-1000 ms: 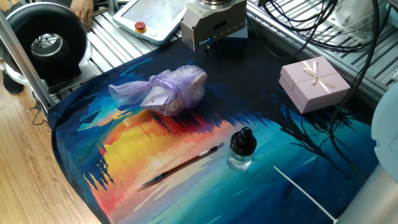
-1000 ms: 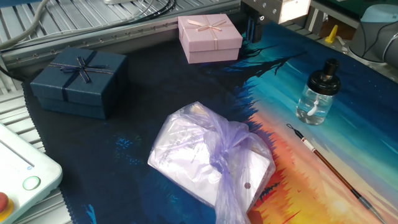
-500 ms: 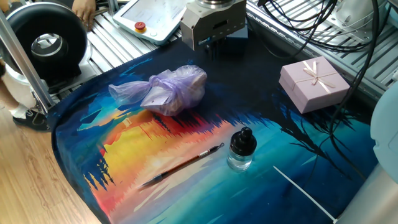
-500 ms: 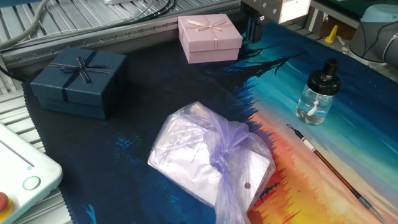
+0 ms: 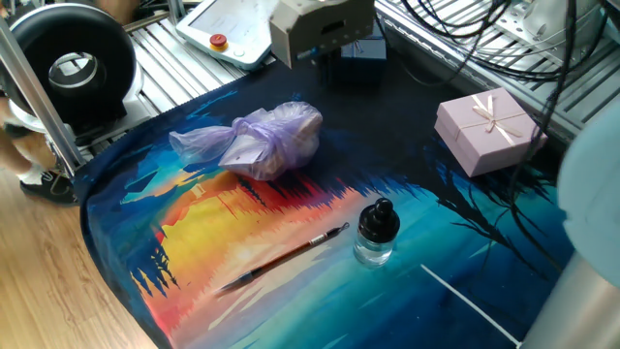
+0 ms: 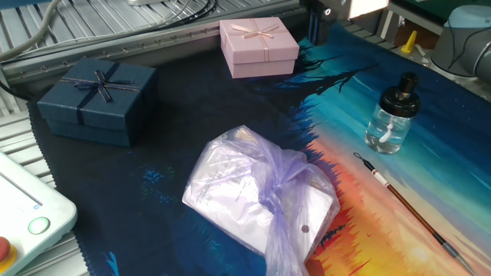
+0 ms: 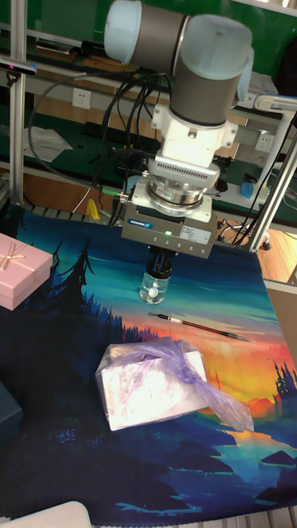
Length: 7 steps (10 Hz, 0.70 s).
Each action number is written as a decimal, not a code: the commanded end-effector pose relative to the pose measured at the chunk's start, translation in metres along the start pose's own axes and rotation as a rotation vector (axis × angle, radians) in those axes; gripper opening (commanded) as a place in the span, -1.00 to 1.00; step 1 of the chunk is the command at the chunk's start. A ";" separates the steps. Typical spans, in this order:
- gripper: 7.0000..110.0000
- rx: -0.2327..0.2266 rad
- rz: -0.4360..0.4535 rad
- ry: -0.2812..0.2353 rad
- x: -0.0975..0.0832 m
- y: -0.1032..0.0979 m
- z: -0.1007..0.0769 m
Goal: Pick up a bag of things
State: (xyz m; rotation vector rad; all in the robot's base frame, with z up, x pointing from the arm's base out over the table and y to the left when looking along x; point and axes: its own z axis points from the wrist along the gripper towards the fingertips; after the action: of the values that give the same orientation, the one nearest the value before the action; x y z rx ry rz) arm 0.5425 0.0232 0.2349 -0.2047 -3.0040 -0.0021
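Bag of things (image 6: 257, 199) sits on the painted cloth (image 5: 291, 223) covering the bench, roughly mid-cloth where dark navy meets the orange/red sunset patch. Knotted at one side, wrinkly tail (image 5: 199, 145) trailing off flat on the cloth. Nothing touching it, so no lift yet.

Gripper (image 7: 162, 266) hangs in the air, well apart from the bag, off toward the back edge of the cloth in one fixed view (image 5: 329, 58). It holds nothing. Fingers mostly hidden or cut off, but nearly closed, not spread.

Around: ink bottle (image 5: 376, 233) and brush (image 5: 286, 255) on the bright part, pink gift box (image 5: 487, 131) and navy gift box (image 6: 98, 100) further out, none near the bag.

Progress, as I judge it: approach only. Left to do: get over the bag, descend, grasp, raise.
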 end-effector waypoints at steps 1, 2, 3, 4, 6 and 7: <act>-1.00 -0.002 -0.016 0.018 -0.032 0.007 -0.032; -1.00 -0.012 -0.036 0.037 -0.047 0.005 -0.047; -1.00 -0.043 -0.061 0.068 -0.059 0.005 -0.066; -1.00 -0.056 -0.084 0.089 -0.065 -0.001 -0.081; -1.00 -0.033 -0.086 0.097 -0.071 -0.023 -0.107; -1.00 -0.015 -0.078 0.068 -0.078 -0.030 -0.110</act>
State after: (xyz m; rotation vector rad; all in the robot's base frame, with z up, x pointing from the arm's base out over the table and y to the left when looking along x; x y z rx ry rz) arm 0.5792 0.0202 0.2645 -0.1705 -2.9802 -0.0151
